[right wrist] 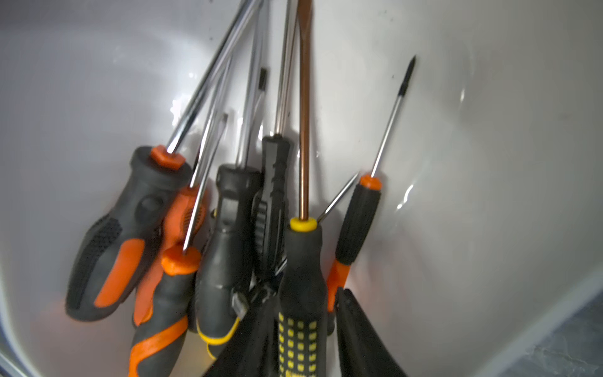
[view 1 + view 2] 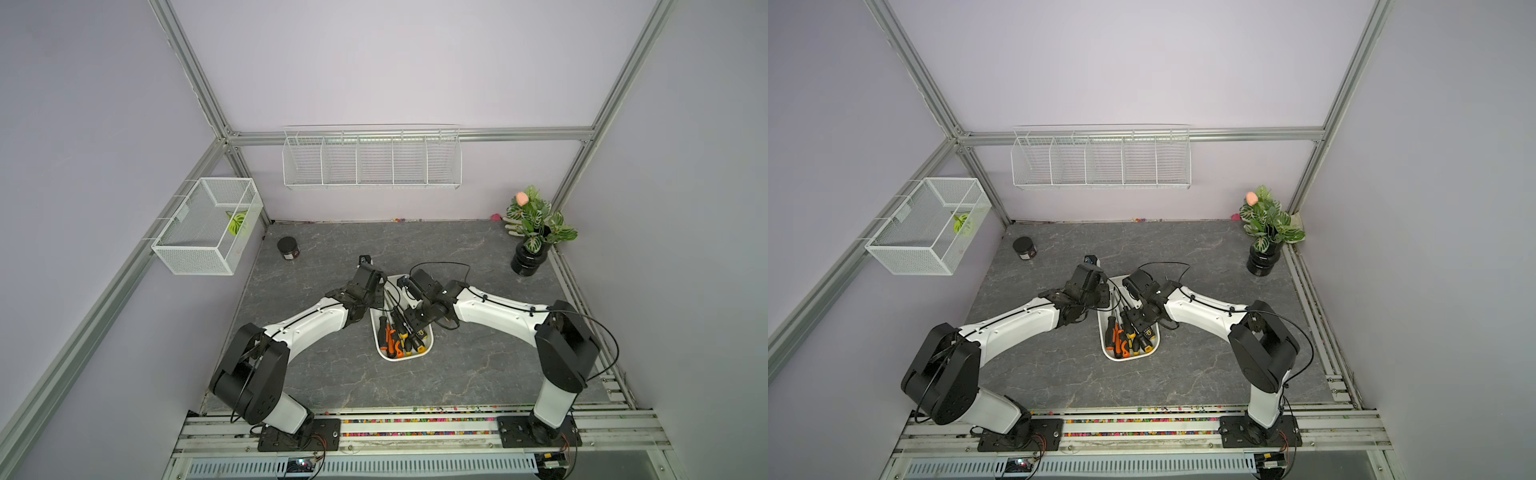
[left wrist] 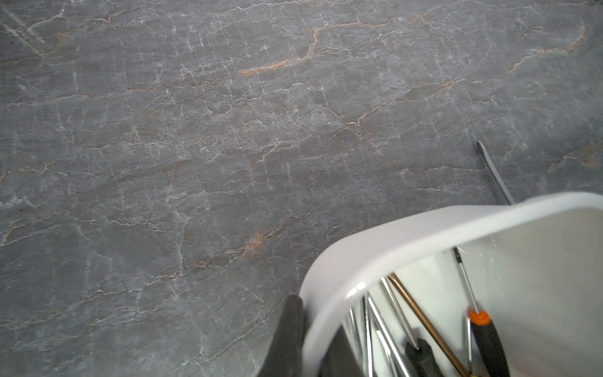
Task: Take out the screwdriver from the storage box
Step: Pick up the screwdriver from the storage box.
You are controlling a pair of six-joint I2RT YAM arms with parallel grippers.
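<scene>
The right end effector (image 1: 306,293) is down inside the storage box (image 2: 405,358). Its two dark fingers (image 1: 359,336) are clamped on the black-and-yellow handle of the screwdriver (image 1: 301,261), whose copper-coloured shaft points up the wall of the box. It lies among other orange-and-black and black-handled drivers, all with handles at the near end of the box.

The left end effector (image 3: 310,326) is closed on the rim of the box at its far corner, one finger outside the wall and one inside.

The box sits in the middle of the worktop (image 2: 332,374), a dark grey slab veined like marble, between the two arms. A black jar (image 2: 288,248) stands near the far left corner and a potted plant (image 2: 534,232) in the far right one. The walls are pale lilac, framed in aluminium rails. A wire rack (image 2: 372,160) hangs on the back wall and a mesh basket (image 2: 208,226) on the left wall.
</scene>
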